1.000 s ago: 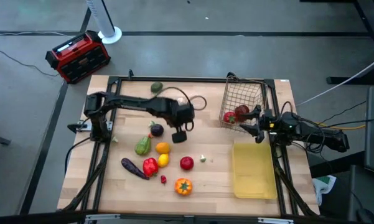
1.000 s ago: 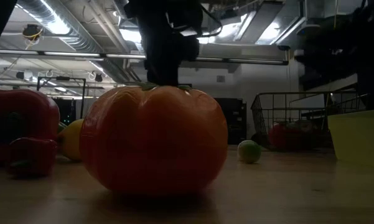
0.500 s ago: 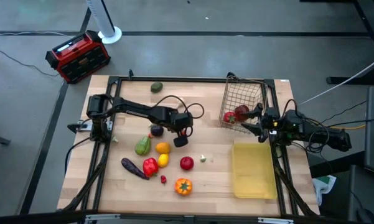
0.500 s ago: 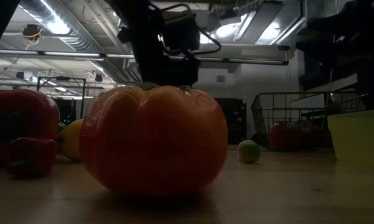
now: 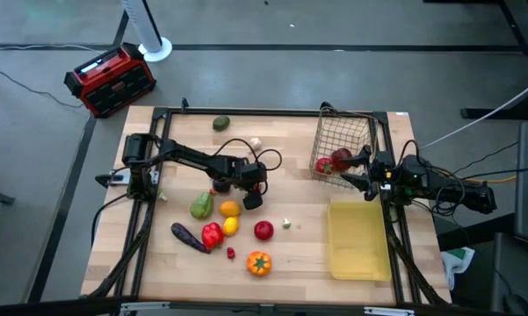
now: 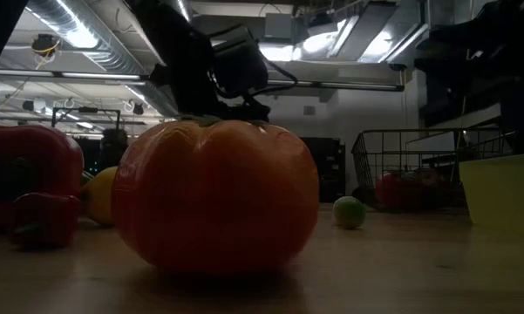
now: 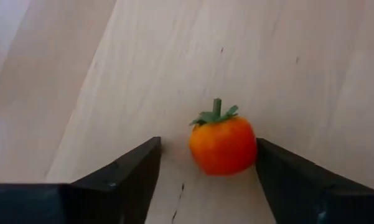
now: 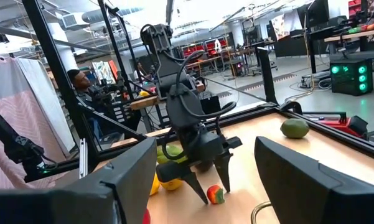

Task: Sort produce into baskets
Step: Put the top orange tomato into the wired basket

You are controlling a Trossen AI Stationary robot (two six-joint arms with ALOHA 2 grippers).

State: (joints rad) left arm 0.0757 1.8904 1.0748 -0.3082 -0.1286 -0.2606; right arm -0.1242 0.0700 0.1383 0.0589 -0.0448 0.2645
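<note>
Produce count on the table (image 5: 299, 263): about thirteen loose pieces, two more in the wire basket (image 5: 343, 140).
Left gripper (image 5: 253, 191), fingers spread, straddles a small orange fruit (image 7: 223, 145) with a green stem. Nearest the left gripper: purple eggplant (image 5: 220, 184), green pear-shaped piece (image 5: 201, 205), orange (image 5: 229, 209), lemon (image 5: 231, 226); farther off, red pepper (image 5: 212, 234), red apple (image 5: 263, 230), orange pumpkin (image 5: 258, 262), avocado (image 5: 221, 124). Wire basket holds two red pieces (image 5: 331, 161). Yellow tray (image 5: 358, 239) bare. Right gripper (image 5: 362, 174) hangs spread beside the basket.
</note>
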